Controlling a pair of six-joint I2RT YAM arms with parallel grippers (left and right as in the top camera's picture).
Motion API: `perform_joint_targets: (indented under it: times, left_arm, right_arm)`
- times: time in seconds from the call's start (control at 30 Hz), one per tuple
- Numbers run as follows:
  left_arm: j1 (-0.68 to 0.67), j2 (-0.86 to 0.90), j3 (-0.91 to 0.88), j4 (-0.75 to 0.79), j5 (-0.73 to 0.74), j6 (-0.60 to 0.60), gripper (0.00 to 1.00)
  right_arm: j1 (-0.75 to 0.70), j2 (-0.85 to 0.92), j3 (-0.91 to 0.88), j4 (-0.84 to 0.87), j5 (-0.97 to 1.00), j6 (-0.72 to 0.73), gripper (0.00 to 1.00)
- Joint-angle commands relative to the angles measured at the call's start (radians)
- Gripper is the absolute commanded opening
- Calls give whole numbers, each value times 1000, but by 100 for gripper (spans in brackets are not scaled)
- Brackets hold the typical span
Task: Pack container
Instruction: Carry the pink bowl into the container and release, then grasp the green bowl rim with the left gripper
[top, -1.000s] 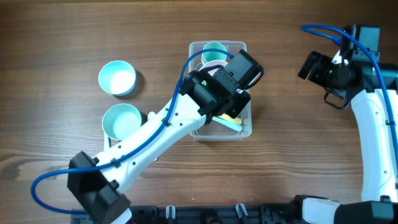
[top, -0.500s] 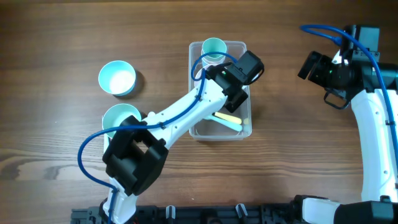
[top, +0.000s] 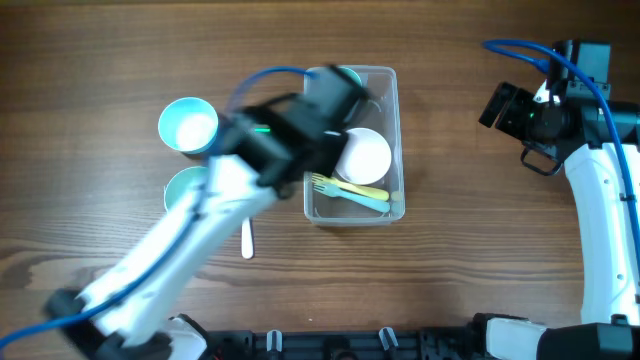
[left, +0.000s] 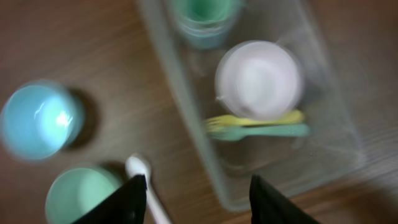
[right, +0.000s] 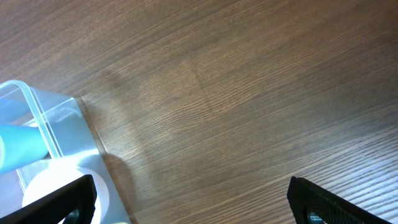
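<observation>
The container (top: 398, 130) is a clear bin at mid-table. It holds a white bowl (top: 362, 155), a yellow fork (top: 352, 187), a teal fork (top: 365, 199) and a green cup (top: 346, 76). My left gripper (top: 322, 108) is blurred over the bin's left rim. In the left wrist view it (left: 196, 190) stands open and empty above the container (left: 180, 106), the white bowl (left: 258, 78) and the forks (left: 255, 126). My right gripper (top: 508, 108) hangs open to the right of the bin; its wrist view (right: 193, 196) shows bare wood and the container's corner (right: 37, 109).
Left of the bin stand a blue bowl (top: 188, 125) and a green bowl (top: 185, 192), the latter partly under my left arm. A white spoon (top: 247, 238) lies on the wood below them. These also show in the left wrist view: blue bowl (left: 40, 118), green bowl (left: 81, 193), spoon (left: 140, 169).
My left gripper has opened and swung from over the bin's middle toward its left rim. The white bowl now shows lying free in the bin. The right arm has not moved.
</observation>
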Motion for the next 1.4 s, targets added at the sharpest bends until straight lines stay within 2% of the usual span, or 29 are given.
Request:
perform_joint_targets:
  times: [0.0, 0.07, 0.2, 0.3, 0.37, 0.53, 0.67, 0.73, 0.9, 0.93, 0.97, 1.07, 1.23, 1.37]
  left_arm:
    - [232, -21, 2, -192, -43, -311, 52]
    - [362, -14, -52, -243, 0, -312, 51]
    - [514, -15, -237, -193, 54, -304, 49]
    - [578, -15, -322, -150, 55, -268, 54]
    - [676, -15, -389, -118, 147, -170, 60]
    - [830, -15, -500, -24, 177, -127, 60]
    - [836, -14, -610, 118, 177, -127, 63]
    - [843, -2, -654, 187, 174, -132, 59]
    - [872, 35, -657, 235, 174, -150, 45]
    - [872, 36, -657, 244, 173, -150, 39]
    - [872, 36, -658, 257, 169, -150, 28]
    - [872, 45, -658, 270, 127, -150, 34]
    - [909, 82, -658, 270, 113, -145, 29]
    - [952, 83, -658, 275, 113, -92, 34]
  right_arm:
    - [-3, 10, -7, 2, -9, 0, 100]
    - [-3, 10, -7, 2, -9, 0, 100]
    - [-3, 10, -7, 2, -9, 0, 100]
    - [-3, 10, -7, 2, -9, 0, 100]
    - [-3, 10, -7, 2, -9, 0, 100]
    - [-3, 10, -7, 2, -9, 0, 100]
    - [-3, 10, -7, 2, -9, 0, 100]
    - [-3, 10, -7, 2, -9, 0, 100]
    - [-3, 10, -7, 2, -9, 0, 100]
    - [-3, 10, -7, 2, -9, 0, 100]
    - [-3, 10, -7, 2, -9, 0, 100]
    - [-3, 10, -7, 2, -9, 0, 100]
    - [-3, 10, -7, 2, -9, 0, 100]
    - [-3, 10, -7, 2, -9, 0, 100]
